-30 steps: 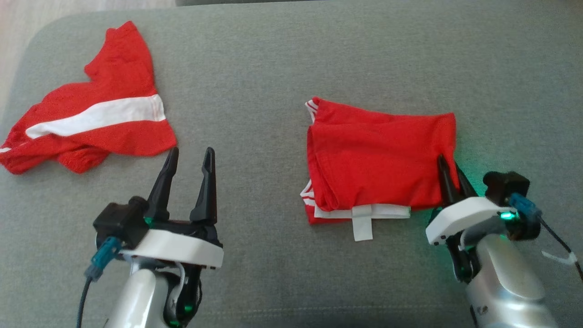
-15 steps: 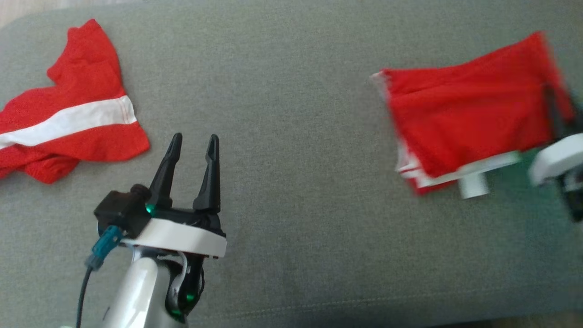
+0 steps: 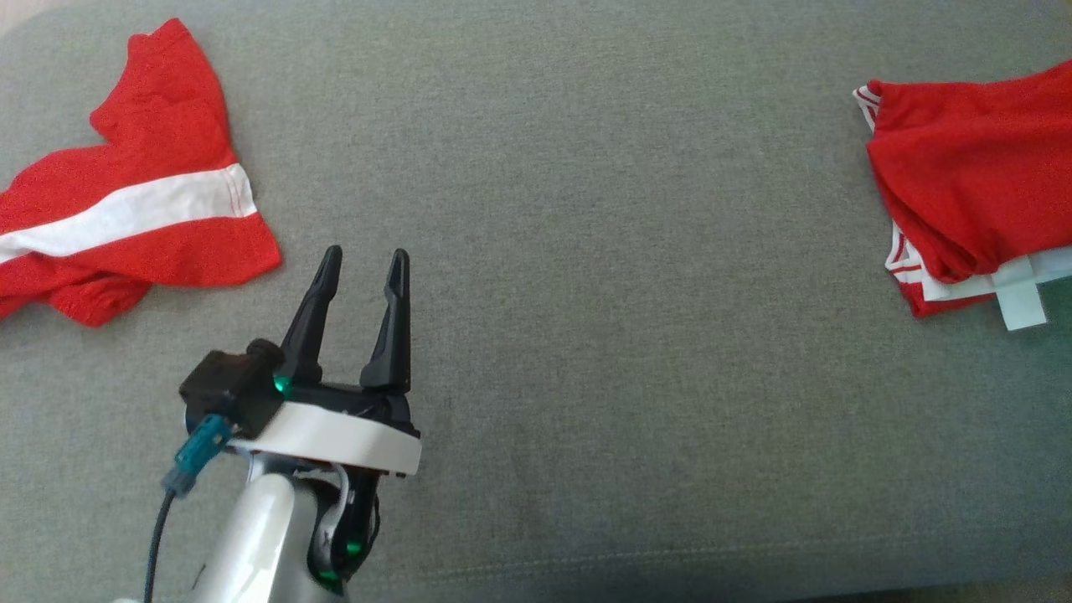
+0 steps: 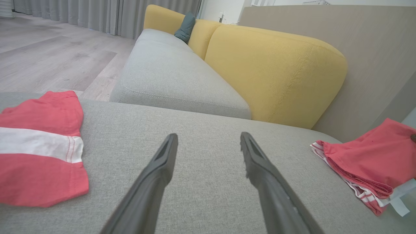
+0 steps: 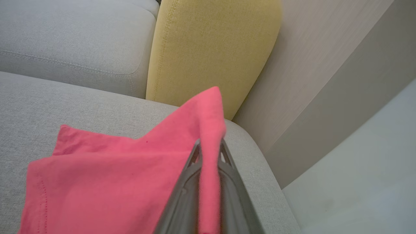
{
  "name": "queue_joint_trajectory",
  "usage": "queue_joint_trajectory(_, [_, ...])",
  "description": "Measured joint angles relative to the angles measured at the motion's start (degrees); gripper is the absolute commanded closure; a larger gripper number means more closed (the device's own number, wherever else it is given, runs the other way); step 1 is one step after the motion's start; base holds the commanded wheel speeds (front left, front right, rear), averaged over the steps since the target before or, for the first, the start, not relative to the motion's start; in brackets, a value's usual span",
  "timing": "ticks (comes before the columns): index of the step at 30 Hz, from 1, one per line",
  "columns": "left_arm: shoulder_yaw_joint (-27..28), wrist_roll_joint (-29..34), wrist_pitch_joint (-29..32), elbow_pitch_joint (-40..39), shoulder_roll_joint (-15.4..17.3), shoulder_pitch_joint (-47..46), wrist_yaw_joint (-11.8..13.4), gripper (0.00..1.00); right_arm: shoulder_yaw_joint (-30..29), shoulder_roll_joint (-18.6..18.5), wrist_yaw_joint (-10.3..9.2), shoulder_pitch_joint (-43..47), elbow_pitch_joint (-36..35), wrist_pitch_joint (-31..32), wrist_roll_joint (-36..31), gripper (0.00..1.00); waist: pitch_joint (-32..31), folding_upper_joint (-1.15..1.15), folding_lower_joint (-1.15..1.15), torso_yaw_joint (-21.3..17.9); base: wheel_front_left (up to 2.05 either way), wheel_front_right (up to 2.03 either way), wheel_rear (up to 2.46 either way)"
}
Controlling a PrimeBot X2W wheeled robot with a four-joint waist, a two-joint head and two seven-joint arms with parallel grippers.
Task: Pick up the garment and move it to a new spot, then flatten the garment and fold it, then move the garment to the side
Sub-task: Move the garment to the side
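At the left end of the grey cushion (image 3: 586, 209) lies a crumpled striped red garment (image 3: 134, 209). The left gripper (image 3: 366, 251) hovers over the cushion's left half, jaws spread wide, holding nothing. At the cushion's right end lies the folded red garment (image 3: 963, 184), one corner pinched in the closed right gripper (image 5: 209, 144).

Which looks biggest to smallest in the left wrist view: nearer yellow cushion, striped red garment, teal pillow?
Nearer yellow cushion
Striped red garment, partly cut off
Teal pillow, far back, so its true size is unsure
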Motion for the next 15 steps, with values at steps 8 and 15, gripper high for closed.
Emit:
queue_joint_trajectory(8, [0.2, 0.0, 0.0, 0.2, 0.0, 0.0, 0.0, 0.00, -1.7, 1.2, 0.00, 0.0, 0.6, 0.3, 0.2, 0.00, 0.1, 0.00, 0.00, 0.3, 0.00, 0.00, 0.00])
queue_joint_trajectory(15, [0.5, 0.0, 0.0, 0.6, 0.0, 0.0, 0.0, 0.00, -3.2, 4.7, 0.00, -0.3, -2.3, 0.1, 1.0, 0.00, -0.8, 0.00, 0.00, 0.0, 0.00, 0.00, 0.00])
